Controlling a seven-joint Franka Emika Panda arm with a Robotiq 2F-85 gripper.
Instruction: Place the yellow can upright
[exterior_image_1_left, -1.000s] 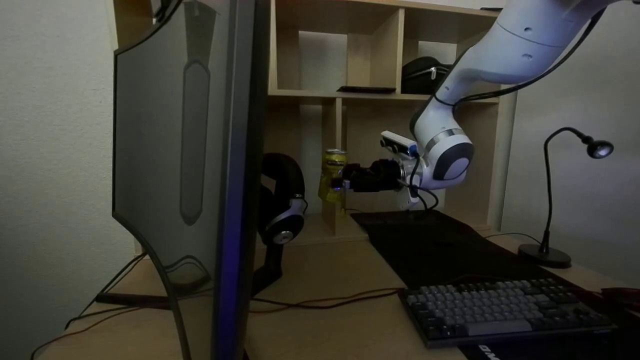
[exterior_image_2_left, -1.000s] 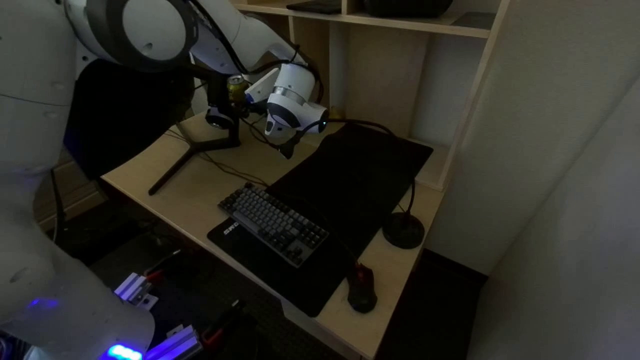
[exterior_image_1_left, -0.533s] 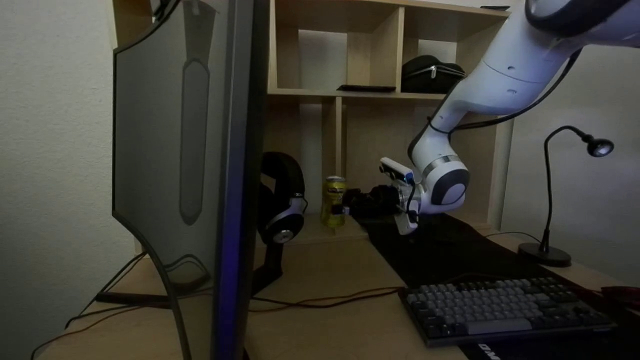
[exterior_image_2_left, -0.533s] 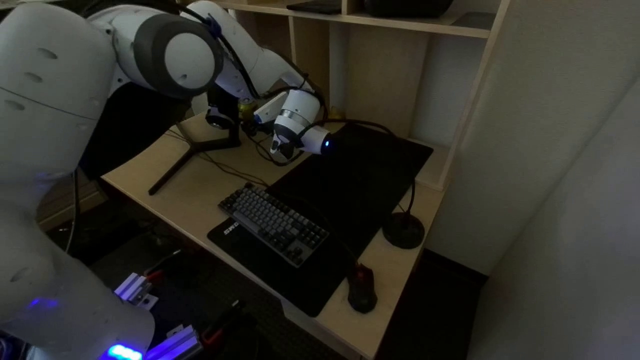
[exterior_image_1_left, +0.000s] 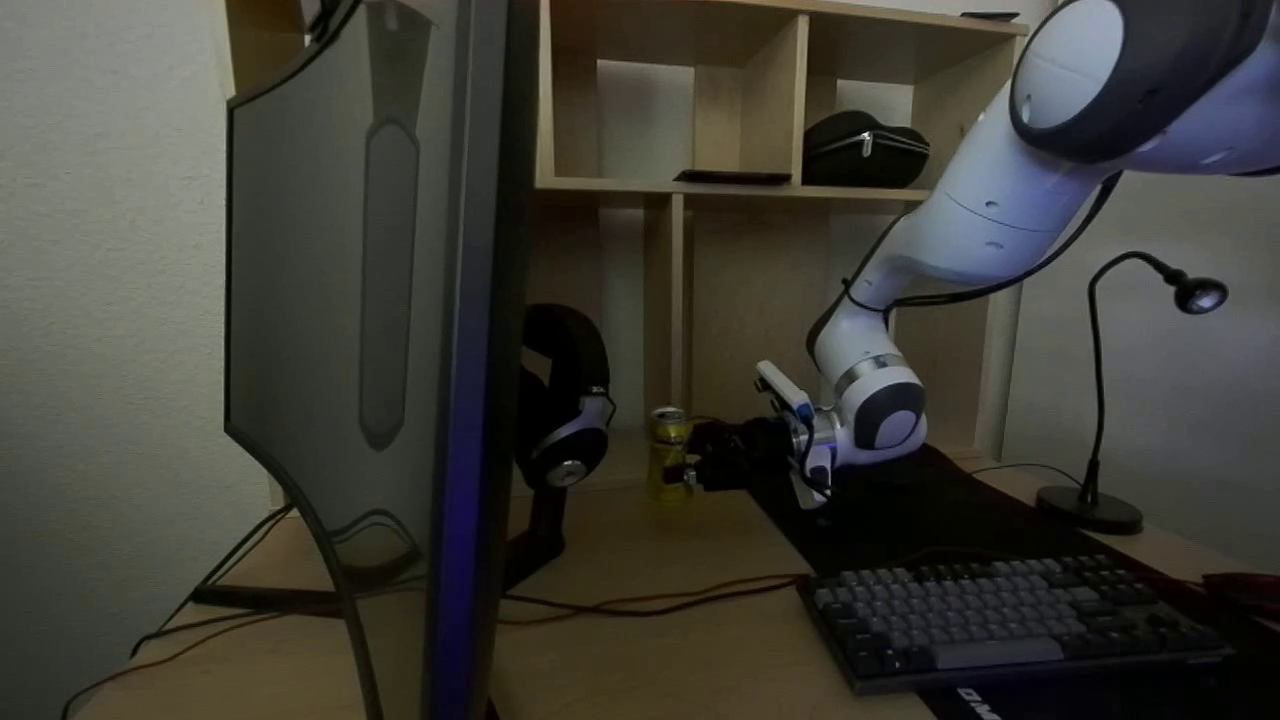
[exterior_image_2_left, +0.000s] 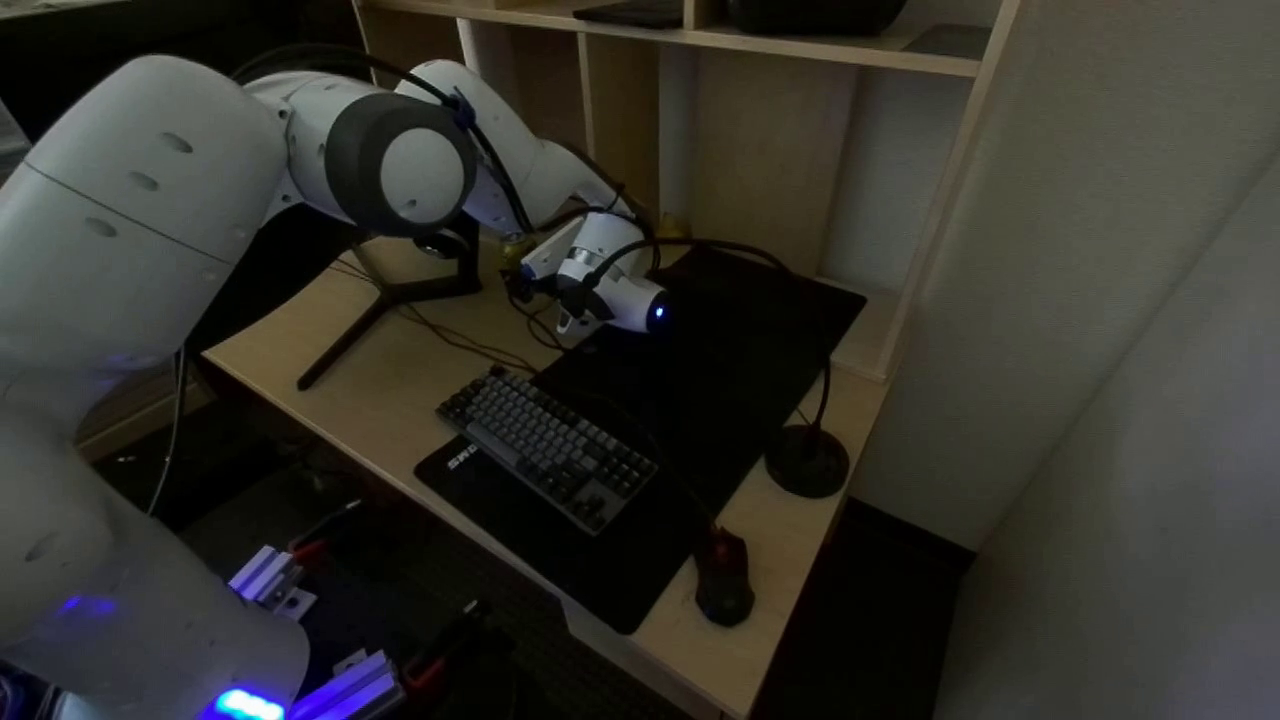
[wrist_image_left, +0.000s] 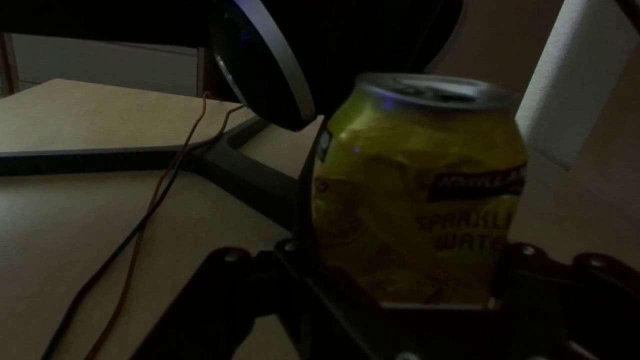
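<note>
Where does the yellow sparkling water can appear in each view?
In an exterior view: the yellow sparkling water can, just right of centre, lower half.
In an exterior view: the can, left of centre, upper half, partly hidden.
Wrist view: the can, right of centre.
Shared landmark: the headphone ear cup, left of the can in all three.

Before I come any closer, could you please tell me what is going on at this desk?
The robot's gripper has the yellow can clamped in its grip, low at the desk and near the headphones. The can, its side creased, looks upright, though I can't tell whether its base touches the surface below. It has not been let go yet, so the placing isn't finished.
</note>
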